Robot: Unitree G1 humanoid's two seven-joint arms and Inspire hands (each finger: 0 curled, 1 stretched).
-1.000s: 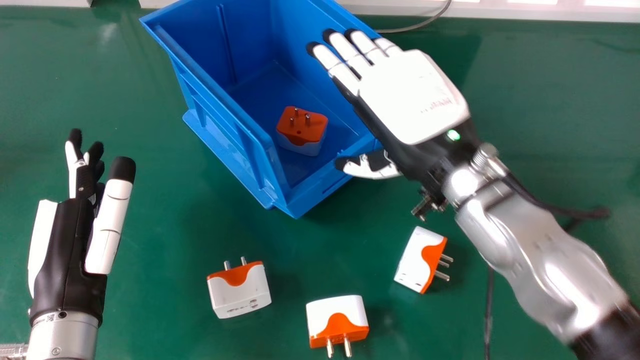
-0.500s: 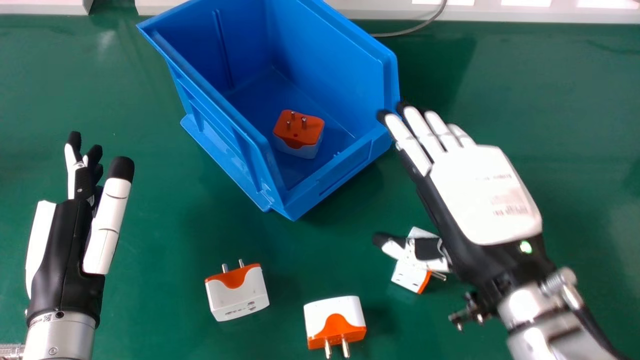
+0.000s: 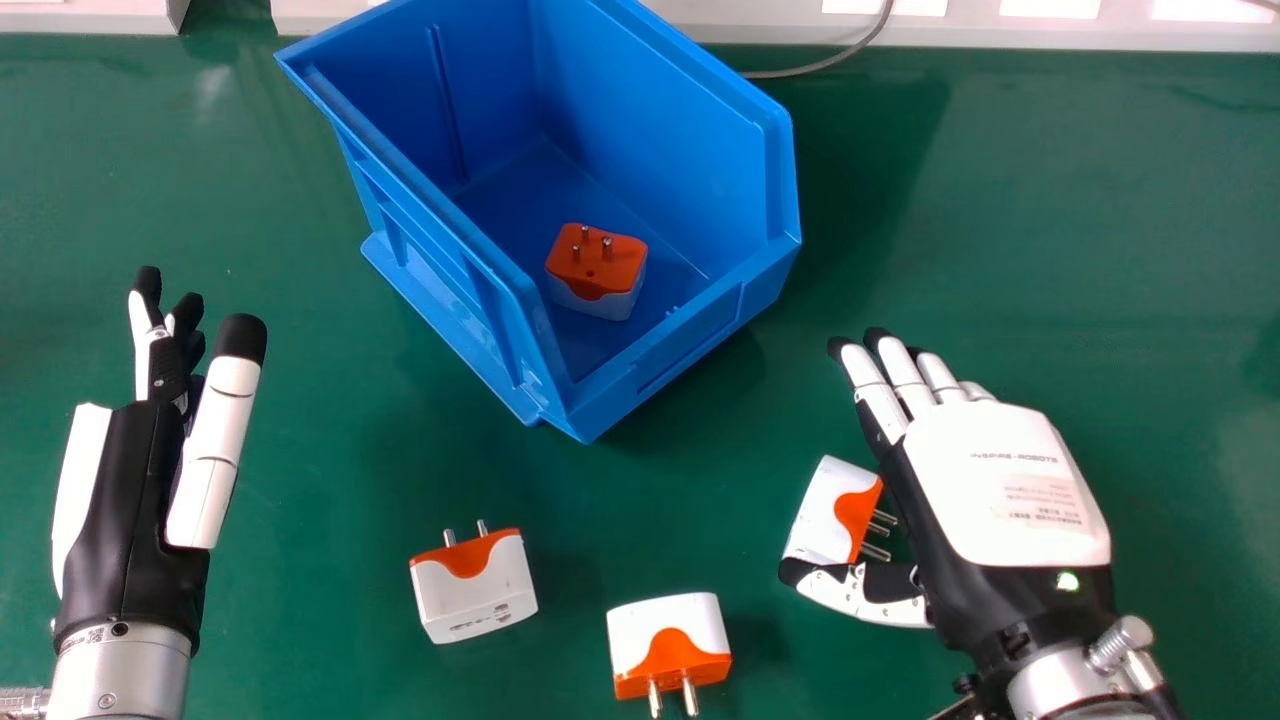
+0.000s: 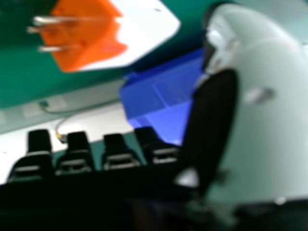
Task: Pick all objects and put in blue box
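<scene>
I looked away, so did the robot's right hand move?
Yes, the right hand moved away from the blue box, back toward the robot and rightward.

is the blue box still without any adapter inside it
No, an orange and white adapter sits inside the blue box.

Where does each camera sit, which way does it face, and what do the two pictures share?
Head view: on the robot's head, looking forward and down; left hand and right hand show.
Right hand view: at the right hand, looking past its fingertips and thumb.
Shared: right hand, blue box, white-orange adapter.
</scene>
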